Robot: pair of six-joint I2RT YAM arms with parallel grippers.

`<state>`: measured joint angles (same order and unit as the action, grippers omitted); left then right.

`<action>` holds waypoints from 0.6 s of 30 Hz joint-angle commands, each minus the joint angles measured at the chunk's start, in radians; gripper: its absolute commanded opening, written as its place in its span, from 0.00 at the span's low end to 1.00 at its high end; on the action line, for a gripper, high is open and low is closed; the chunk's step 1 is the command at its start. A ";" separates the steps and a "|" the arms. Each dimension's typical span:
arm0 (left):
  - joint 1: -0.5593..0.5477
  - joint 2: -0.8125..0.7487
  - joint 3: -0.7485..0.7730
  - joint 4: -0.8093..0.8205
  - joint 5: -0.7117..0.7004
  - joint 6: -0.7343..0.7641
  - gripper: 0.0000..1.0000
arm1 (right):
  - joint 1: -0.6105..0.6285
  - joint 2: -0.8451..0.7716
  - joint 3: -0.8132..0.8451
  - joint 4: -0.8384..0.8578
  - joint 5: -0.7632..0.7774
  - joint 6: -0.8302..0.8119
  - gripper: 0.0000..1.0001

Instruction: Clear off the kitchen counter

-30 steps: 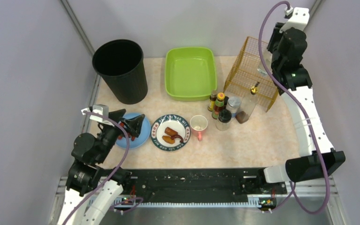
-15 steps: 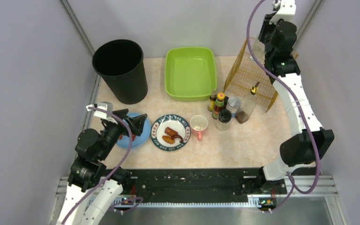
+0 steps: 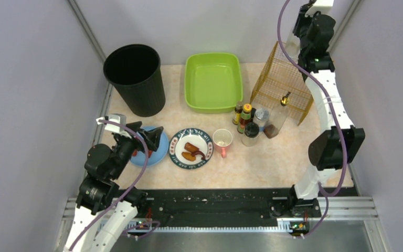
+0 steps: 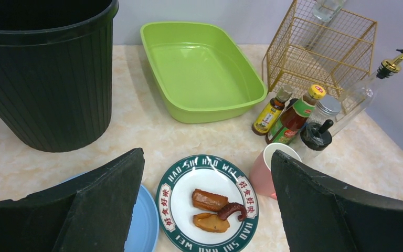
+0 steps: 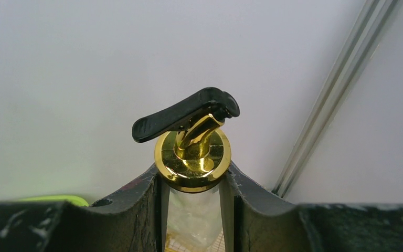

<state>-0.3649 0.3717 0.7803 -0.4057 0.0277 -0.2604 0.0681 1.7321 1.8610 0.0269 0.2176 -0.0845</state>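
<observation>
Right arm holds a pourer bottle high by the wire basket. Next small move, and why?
Probably nudge it over the middle of the gold wire basket, ready to lower. The right gripper is shut on the pourer bottle just under its gold collar, and the left wrist view shows its glass base hanging above the basket's far rim, not yet inside.

Looks like a robotics lab cell set out as a kitchen, not a home. Boxed in by plain grey panels (image 3: 31, 79) with aluminium struts (image 3: 86, 29) in the corners. Fitted with a black mounting rail (image 3: 215, 207) along the near edge of a beige stone-look bench (image 3: 278, 157). Stocked with kitchen props: sauce bottles (image 4: 293, 116), a plate of food (image 4: 184, 181), a pink cup (image 4: 260, 176), a lime-green tub (image 4: 204, 68), a gold wire basket (image 4: 320, 58), a black bin (image 4: 47, 89).
</observation>
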 commanded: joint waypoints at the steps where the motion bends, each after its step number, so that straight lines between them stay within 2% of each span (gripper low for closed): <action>1: 0.000 0.016 0.004 0.023 -0.017 0.016 0.95 | -0.022 0.022 0.111 0.158 -0.051 0.020 0.00; 18: 0.004 0.008 0.004 0.021 -0.018 0.018 0.95 | -0.034 0.150 0.128 0.128 -0.037 0.058 0.00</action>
<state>-0.3645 0.3779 0.7803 -0.4126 0.0166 -0.2584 0.0483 1.8885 1.8877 0.0399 0.1944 -0.0605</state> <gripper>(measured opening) 0.947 0.342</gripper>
